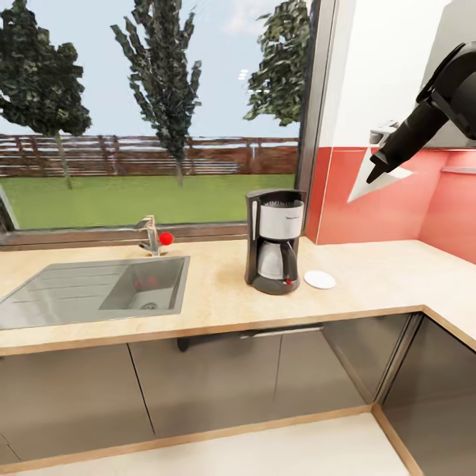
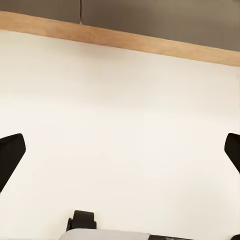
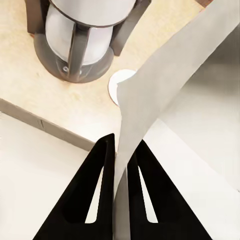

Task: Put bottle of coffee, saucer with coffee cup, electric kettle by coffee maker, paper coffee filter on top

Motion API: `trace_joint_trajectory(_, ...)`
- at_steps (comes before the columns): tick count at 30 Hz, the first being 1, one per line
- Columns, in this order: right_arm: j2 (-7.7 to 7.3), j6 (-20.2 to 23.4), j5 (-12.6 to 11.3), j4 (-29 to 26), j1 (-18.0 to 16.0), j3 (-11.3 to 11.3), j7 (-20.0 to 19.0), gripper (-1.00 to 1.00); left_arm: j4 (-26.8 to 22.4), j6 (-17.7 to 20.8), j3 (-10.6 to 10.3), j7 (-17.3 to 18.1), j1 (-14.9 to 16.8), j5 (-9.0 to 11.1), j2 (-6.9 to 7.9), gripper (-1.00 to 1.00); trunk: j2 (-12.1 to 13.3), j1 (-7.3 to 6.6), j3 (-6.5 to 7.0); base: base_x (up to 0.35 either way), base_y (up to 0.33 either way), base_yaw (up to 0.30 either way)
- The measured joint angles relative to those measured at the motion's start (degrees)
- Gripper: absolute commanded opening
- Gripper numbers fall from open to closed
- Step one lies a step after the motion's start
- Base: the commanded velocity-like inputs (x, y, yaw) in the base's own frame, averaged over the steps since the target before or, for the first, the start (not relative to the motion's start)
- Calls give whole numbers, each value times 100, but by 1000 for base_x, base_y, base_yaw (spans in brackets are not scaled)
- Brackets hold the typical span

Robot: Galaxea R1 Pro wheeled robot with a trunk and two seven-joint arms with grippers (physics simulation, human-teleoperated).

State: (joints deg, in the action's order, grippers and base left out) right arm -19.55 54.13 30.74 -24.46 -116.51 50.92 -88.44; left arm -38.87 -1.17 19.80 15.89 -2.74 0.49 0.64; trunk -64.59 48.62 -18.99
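While pinched, paper coffee filter [image 3: 150,95] fills right pincer [image 3: 120,150].

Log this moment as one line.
right gripper: shut on paper coffee filter, raised | coffee maker: on countertop | saucer: beside it

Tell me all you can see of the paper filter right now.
The paper filter is a thin, flat white sheet with a pointed triangular outline, looking like plain paper. The right tool pinches it by one edge between its two black fingers, shut on it. In the head view it hangs from the tool in the air in front of the red wall, above the countertop and to the right of the coffee maker, touching nothing else.
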Motion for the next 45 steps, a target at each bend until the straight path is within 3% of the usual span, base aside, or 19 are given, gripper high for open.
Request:
trace_joint_trajectory(23, 2, -1, 3, 1, -1, 0, 0, -100, -2, -1, -1, -6, 1, 0, -8, 100, 0, 0, 0, 7, -23, 263)
trace_joint_trajectory(45, -3, 4, 3, -1, 0, 1, -1, -100, -2, 0, 0, -5, 3, 0, -9, 100, 0, -1, 0, 125, -73, 24)
